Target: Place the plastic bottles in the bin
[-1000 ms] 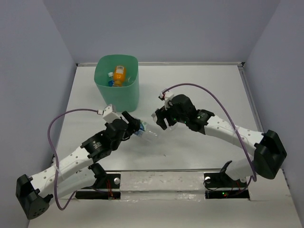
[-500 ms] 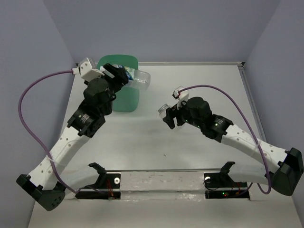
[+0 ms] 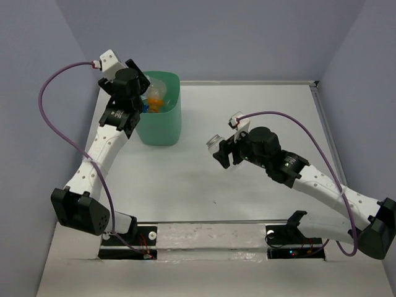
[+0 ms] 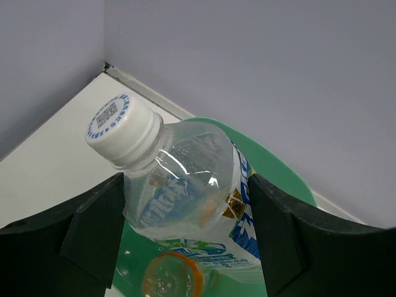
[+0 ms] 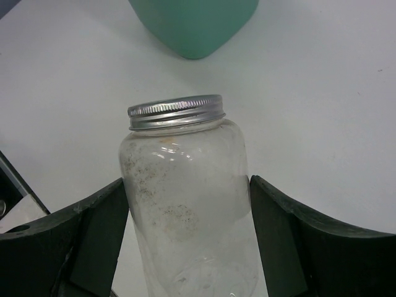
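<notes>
My left gripper (image 4: 189, 204) is shut on a clear plastic bottle (image 4: 198, 185) with a blue-white label and a white cap, held over the mouth of the mint-green bin (image 4: 281, 170). An orange bottle (image 4: 170, 278) lies inside the bin below it. From above, the left gripper (image 3: 137, 91) hangs at the bin's (image 3: 159, 124) left rim. My right gripper (image 5: 189, 241) is shut on a clear unlabelled bottle (image 5: 182, 198) with a silver lid, above the table. In the top view this gripper (image 3: 221, 153) and bottle (image 3: 215, 142) are right of the bin (image 5: 192, 25).
The table is walled on the left, back and right, and the bin stands near the back left corner. The left arm (image 3: 102, 148) stretches along the left side. A purple cable (image 3: 55, 86) loops beside it. The right arm (image 3: 309, 182) crosses the right half.
The left arm swung the labelled bottle from the table's middle up and back to over the bin. The right gripper rose and shifted slightly right with its clear bottle.
</notes>
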You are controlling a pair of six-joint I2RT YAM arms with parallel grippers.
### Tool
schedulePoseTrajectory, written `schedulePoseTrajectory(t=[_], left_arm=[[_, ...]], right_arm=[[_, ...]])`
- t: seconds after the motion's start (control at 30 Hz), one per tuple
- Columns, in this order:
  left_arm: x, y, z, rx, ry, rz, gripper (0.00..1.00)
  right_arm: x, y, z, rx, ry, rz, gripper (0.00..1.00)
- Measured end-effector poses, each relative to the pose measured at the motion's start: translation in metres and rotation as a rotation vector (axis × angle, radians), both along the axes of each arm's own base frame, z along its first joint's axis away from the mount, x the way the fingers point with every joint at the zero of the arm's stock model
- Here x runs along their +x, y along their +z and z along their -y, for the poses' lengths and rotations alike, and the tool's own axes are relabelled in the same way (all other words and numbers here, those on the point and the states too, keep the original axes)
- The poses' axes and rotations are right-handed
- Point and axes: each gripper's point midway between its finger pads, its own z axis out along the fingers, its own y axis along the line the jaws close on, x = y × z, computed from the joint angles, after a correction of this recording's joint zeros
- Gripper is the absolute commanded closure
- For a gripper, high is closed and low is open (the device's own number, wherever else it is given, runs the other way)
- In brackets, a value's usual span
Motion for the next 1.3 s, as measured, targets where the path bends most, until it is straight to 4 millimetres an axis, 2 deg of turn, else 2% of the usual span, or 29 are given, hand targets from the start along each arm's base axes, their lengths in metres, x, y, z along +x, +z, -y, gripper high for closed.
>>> schedulePoseTrajectory(t=[0.23,0.33,0.37,0.5,0.67,0.8,0.97,1.17,1.27,1.3], left_arm=[[0.008,-0.026,-0.005,0.066,0.025,-0.027,0.38],[0.012,-0.030,-0.005,0.083,0.029,-0.030,0.23],[0.014,-0.031,-0.004,0.085,0.029,-0.030,0.15],[0.017,-0.035,-0.002,0.094,0.024,-0.036,0.01],[0.014,-0.024,0.006,0.087,-0.001,-0.005,0.01],[0.006,-0.011,0.011,0.074,-0.027,0.025,0.01],[-0.019,0.019,0.019,0.016,-0.108,0.091,0.01],[-0.082,0.085,0.027,-0.061,-0.244,0.271,0.01],[-0.109,0.092,0.028,-0.073,-0.308,0.317,0.01],[-0.116,0.088,0.030,-0.072,-0.333,0.317,0.01]], right_arm=[[-0.006,0.007,-0.011,0.031,0.056,-0.015,0.85],[-0.007,0.018,-0.018,0.063,0.083,-0.009,0.85],[-0.008,0.023,-0.020,0.077,0.093,-0.005,0.85],[-0.008,0.038,-0.026,0.110,0.113,0.008,0.85],[-0.002,0.053,-0.039,0.145,0.133,0.020,0.84],[0.001,0.058,-0.045,0.157,0.142,0.021,0.85],[0.008,0.070,-0.057,0.181,0.154,0.026,0.85],[0.028,0.091,-0.079,0.218,0.155,0.057,0.85],[0.041,0.104,-0.090,0.245,0.148,0.092,0.85],[0.049,0.111,-0.096,0.258,0.143,0.110,0.85]])
